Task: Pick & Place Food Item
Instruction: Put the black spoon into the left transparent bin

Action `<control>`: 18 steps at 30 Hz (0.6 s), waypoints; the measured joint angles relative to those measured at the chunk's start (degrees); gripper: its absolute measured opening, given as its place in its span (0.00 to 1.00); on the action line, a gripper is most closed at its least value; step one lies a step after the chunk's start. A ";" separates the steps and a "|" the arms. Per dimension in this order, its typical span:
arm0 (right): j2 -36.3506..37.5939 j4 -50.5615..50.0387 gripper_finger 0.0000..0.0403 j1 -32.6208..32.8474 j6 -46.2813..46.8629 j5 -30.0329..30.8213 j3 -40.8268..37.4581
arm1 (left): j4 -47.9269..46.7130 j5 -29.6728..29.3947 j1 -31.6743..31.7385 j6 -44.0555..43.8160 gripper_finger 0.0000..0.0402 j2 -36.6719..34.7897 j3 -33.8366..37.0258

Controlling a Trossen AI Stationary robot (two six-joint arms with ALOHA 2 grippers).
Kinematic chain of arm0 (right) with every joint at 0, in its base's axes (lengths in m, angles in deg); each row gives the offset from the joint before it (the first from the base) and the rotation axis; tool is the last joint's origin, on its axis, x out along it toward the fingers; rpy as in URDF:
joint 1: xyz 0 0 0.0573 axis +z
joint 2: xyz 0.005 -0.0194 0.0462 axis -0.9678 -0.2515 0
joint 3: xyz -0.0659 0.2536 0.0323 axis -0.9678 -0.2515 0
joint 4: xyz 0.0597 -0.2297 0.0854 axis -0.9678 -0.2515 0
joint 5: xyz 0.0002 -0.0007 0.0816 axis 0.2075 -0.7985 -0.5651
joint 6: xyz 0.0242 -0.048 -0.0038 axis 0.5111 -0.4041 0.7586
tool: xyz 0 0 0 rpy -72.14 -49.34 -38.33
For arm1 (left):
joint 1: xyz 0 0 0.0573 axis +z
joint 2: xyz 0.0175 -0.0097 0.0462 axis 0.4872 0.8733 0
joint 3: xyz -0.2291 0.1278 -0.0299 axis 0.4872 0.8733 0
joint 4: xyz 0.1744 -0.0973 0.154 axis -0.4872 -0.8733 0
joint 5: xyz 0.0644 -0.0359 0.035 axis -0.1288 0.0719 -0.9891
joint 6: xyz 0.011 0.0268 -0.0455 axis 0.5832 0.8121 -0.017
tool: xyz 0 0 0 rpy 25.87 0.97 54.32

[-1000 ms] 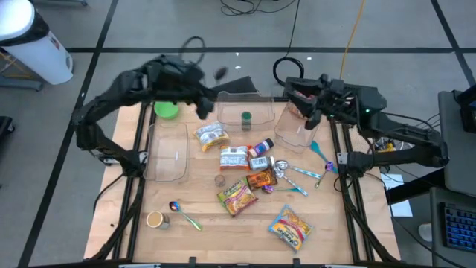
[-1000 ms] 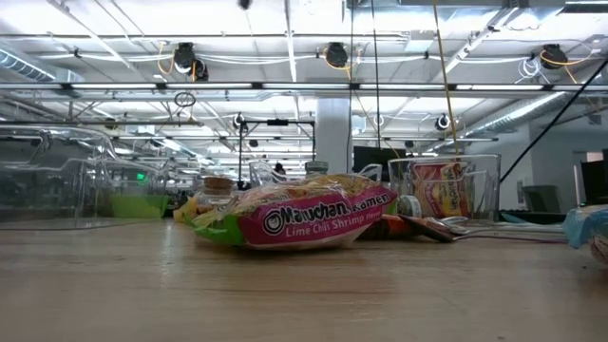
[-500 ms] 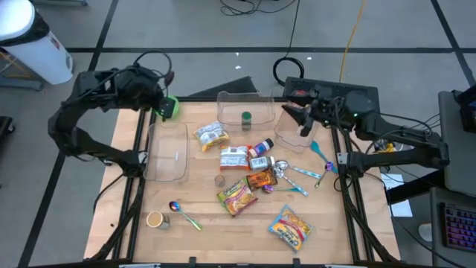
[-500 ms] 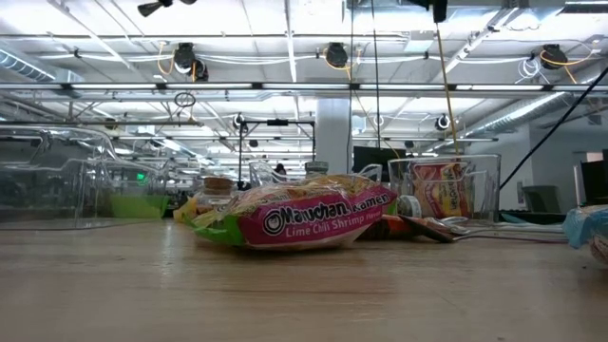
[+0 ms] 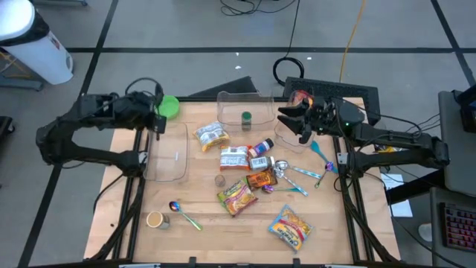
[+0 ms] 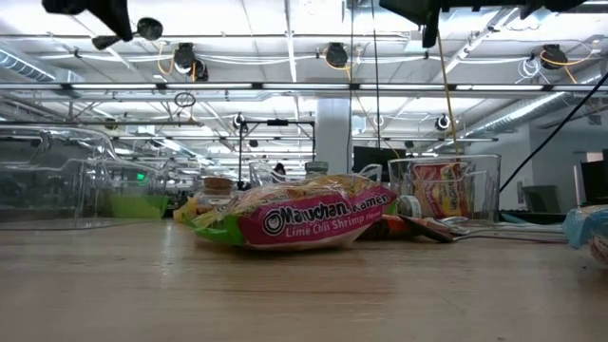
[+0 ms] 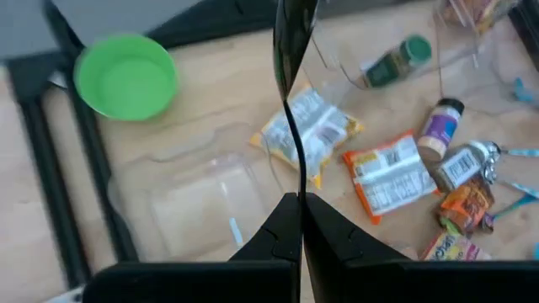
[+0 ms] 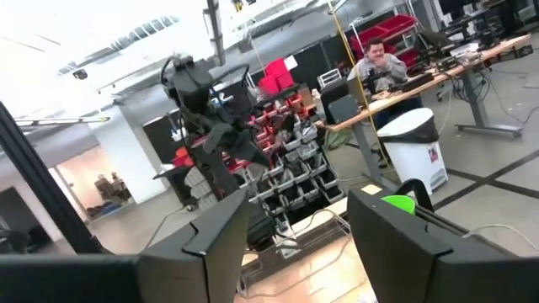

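While both dark arms hang high, the wooden table (image 5: 223, 223) with its pale planks fills the middle of the high view. At the upper left of that frame, the left gripper (image 5: 158, 119) has its fingers pressed together, near a round green bowl (image 5: 169, 106). At the upper right, the right gripper (image 5: 297, 123) has its fingers apart and holds nothing, above a tall clear tub (image 5: 294, 130).

A flat clear tray (image 5: 167, 152) lies at the left side of the table. A shiny pink noodle packet (image 6: 299, 220) sits in the middle of the low view; from above it is only a small crinkly bag (image 5: 236, 197).

A red packet (image 6: 439, 190) stands inside the tub in the low view; the high view mostly hides it.

Far back in the right wrist view, a person (image 8: 377, 63) sits at a desk.
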 joint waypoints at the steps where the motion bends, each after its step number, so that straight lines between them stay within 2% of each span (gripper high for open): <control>1: 0.02 0.00 0.48 0.00 0.24 0.00 0.00 | 1.22 0.01 -0.61 -0.78 0.00 -0.71 1.94; 8: 0.02 -0.29 0.48 0.00 0.65 0.08 0.00 | 6.31 1.09 -5.62 -8.71 0.01 -2.47 14.83; 18: 0.02 -1.17 0.46 0.00 0.53 0.09 0.00 | 21.24 6.31 -10.67 -18.17 0.01 -2.39 30.44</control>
